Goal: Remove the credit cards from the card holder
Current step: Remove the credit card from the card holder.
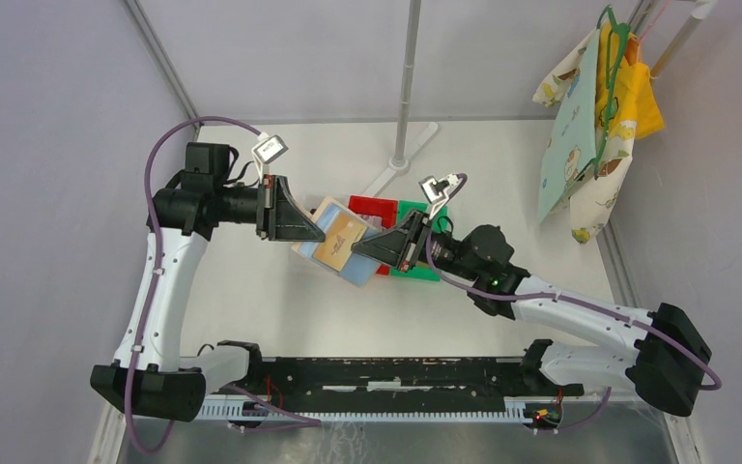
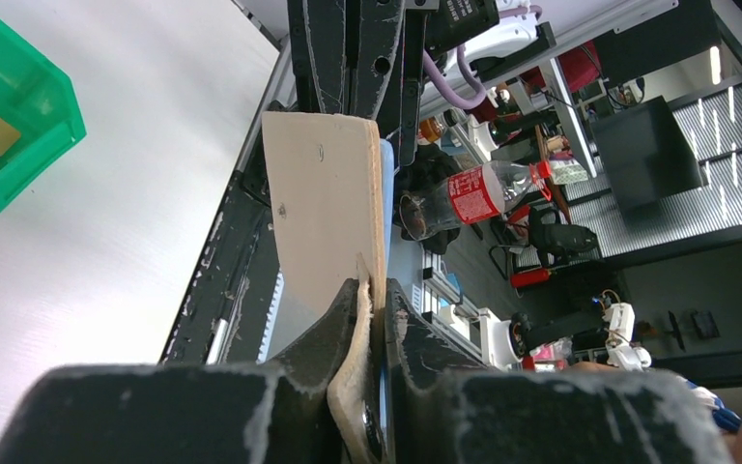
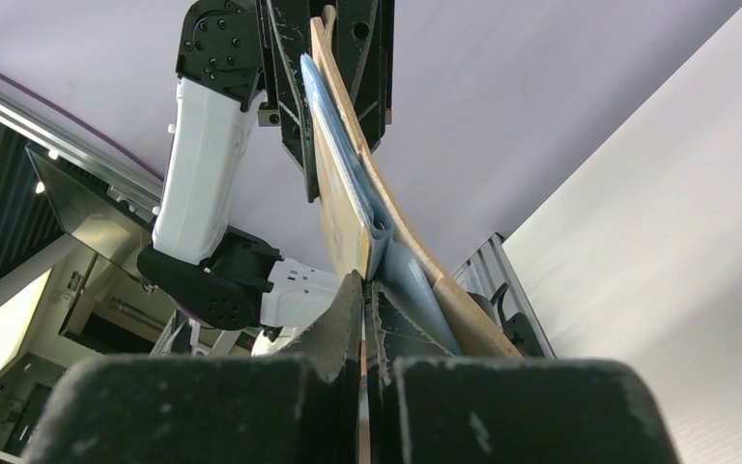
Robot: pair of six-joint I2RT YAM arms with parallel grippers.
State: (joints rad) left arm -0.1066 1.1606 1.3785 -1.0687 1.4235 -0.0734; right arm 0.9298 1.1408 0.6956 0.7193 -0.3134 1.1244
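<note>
Edgewise, card holder (image 2: 324,203) inside left gripper (image 2: 372,288)

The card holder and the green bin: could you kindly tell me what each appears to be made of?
The card holder: tan, matte, soft leather or imitation, judging by the edge curling where the left gripper pinches it. The green bin: rigid moulded plastic, slightly glossy, with sharp straight walls.

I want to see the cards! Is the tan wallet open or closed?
Open. From above, the card holder is unfolded, its light blue pockets facing up with a gold card showing on them.
</note>
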